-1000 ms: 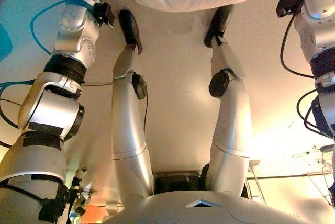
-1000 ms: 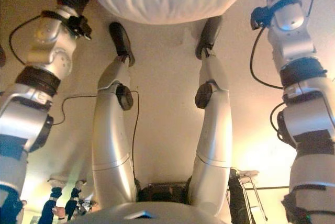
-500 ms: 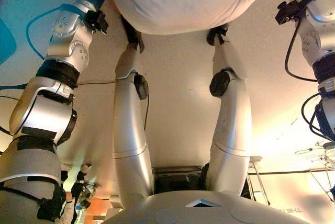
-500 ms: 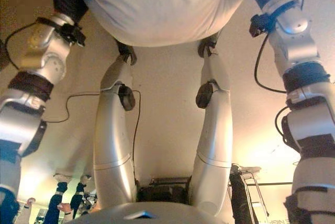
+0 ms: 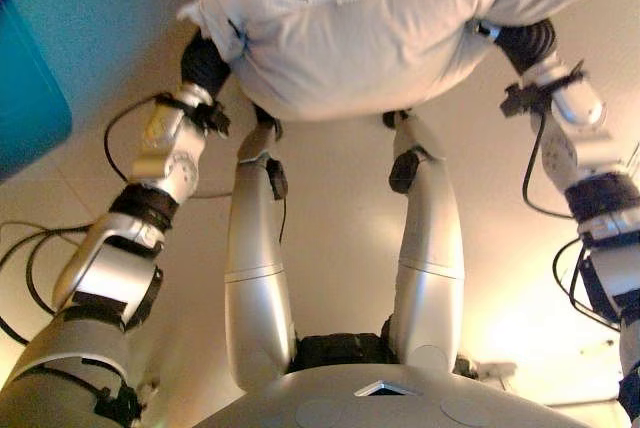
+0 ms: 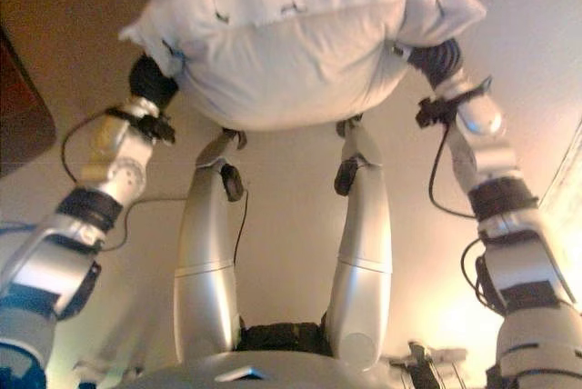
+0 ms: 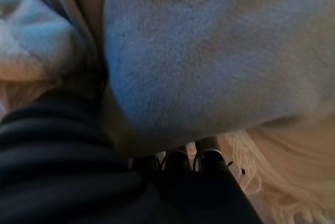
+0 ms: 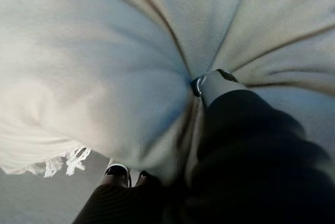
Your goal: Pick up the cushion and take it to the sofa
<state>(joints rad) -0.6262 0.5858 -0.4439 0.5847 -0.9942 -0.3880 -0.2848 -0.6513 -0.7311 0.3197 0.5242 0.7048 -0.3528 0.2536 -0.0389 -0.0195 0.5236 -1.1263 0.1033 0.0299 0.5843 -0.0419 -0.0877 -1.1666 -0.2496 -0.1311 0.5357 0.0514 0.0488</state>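
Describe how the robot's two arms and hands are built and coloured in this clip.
Both arms are silver-grey segmented shells with black bands at the joints and black cables looping along the forearms. The left hand and right hand show mainly as dark ribbed wrist covers; in the right wrist view a silver finger shows.

floor and a teal block

a pale beige floor (image 5: pixel 340 208) fills the ground in the eye views, glaring brighter toward the right. a teal block (image 5: pixel 28 98) juts in at the left edge, resting on the floor; the right eye view shows it dark. what the block is cannot be told.
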